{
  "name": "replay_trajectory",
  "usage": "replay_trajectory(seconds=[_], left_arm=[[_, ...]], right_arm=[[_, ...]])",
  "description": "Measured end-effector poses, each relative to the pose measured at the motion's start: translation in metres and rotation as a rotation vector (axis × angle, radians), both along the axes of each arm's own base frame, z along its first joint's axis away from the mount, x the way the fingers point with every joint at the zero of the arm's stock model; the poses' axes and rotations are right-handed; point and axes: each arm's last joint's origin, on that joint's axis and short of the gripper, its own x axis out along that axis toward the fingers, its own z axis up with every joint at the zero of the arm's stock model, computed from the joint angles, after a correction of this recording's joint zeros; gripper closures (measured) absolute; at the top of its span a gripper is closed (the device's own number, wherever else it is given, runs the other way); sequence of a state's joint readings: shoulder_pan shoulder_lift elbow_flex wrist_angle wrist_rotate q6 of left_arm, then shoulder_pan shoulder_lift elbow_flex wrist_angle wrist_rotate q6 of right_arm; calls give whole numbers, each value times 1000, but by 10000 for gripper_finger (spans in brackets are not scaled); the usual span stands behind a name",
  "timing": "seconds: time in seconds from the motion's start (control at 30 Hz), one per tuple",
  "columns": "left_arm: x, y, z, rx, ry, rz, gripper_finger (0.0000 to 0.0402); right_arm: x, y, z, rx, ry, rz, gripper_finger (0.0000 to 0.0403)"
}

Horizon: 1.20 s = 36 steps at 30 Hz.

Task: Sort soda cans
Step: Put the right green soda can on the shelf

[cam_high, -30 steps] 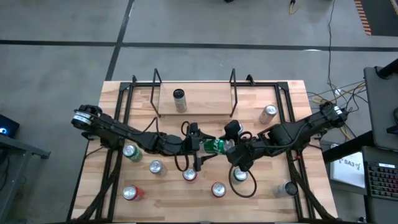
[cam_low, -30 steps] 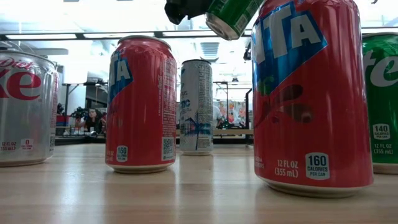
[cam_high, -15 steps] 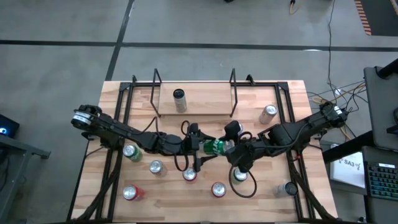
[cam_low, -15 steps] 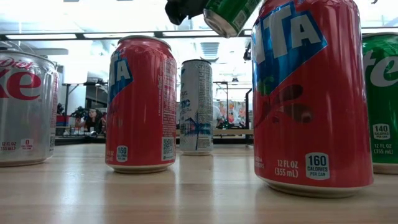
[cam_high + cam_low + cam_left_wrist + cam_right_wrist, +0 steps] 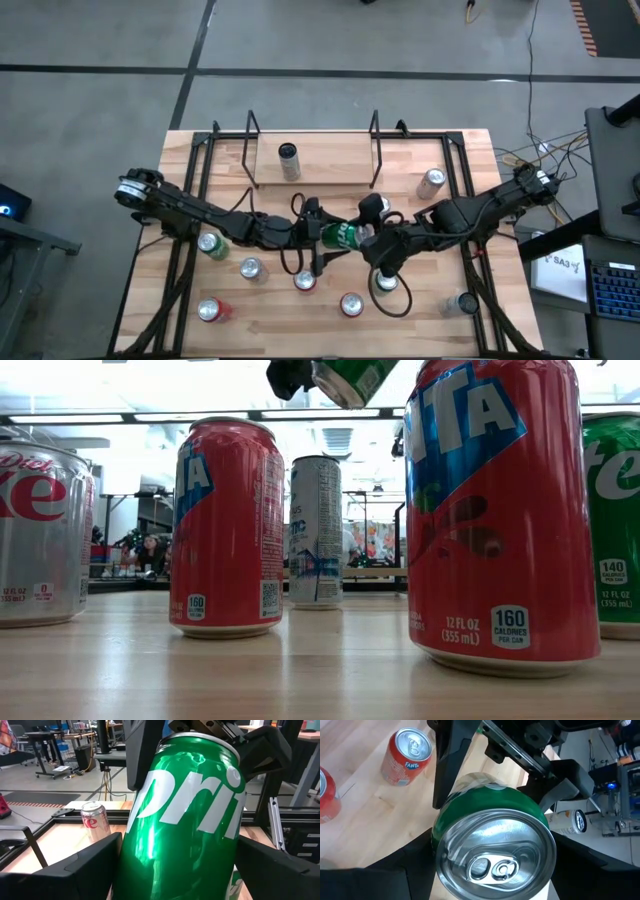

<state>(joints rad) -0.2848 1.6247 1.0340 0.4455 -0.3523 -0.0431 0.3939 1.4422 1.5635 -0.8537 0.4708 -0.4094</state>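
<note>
A green soda can [image 5: 338, 234] hangs above the table's middle between my two grippers. Its tab end [image 5: 495, 855] faces my right gripper [image 5: 356, 236], which is shut on it. My left gripper [image 5: 322, 234] comes from the table's left, and its fingers [image 5: 95, 865] stand on either side of the can's bottom end. In the low view the can [image 5: 350, 375] slants, bottom end lower and toward the left. Other soda cans stand upright on their bases: red [image 5: 304, 281], red [image 5: 351, 304], red [image 5: 210, 311], green [image 5: 210, 244], green [image 5: 385, 283]. My right gripper pinches the green can's side wall near its tab end [image 5: 438, 837] between its two fingers [image 5: 395, 870]. The fingers come from the table's right, slanting down, along the can. The can is lifted clear and tilted. My left gripper's fingers flank the can's bottom end [image 5: 150, 870]; I cannot tell whether they touch it.
Silver cans stand at the far side [image 5: 289, 160], far right [image 5: 432, 181], near right [image 5: 462, 302] and left of middle [image 5: 250, 267]. Black metal frames [image 5: 250, 150] [image 5: 375, 150] rise from the table's far half. A wooden board with a tall silver can on it lies between them.
The green can's bottom end has gone up a little and toward the table's left. Both arms stay where they were.
</note>
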Motion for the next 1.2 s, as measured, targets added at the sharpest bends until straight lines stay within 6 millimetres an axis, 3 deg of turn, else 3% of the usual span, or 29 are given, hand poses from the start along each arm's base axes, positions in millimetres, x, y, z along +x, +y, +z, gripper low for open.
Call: replay_trajectory(seconds=[0.4, 1.2], left_arm=[[2, -1, 0, 57, -16, -8, 101], [2, -1, 0, 51, -19, -6, 101]], right_arm=[[0, 0, 0, 2, 2, 2, 111], [0, 0, 0, 2, 5, 8, 100]])
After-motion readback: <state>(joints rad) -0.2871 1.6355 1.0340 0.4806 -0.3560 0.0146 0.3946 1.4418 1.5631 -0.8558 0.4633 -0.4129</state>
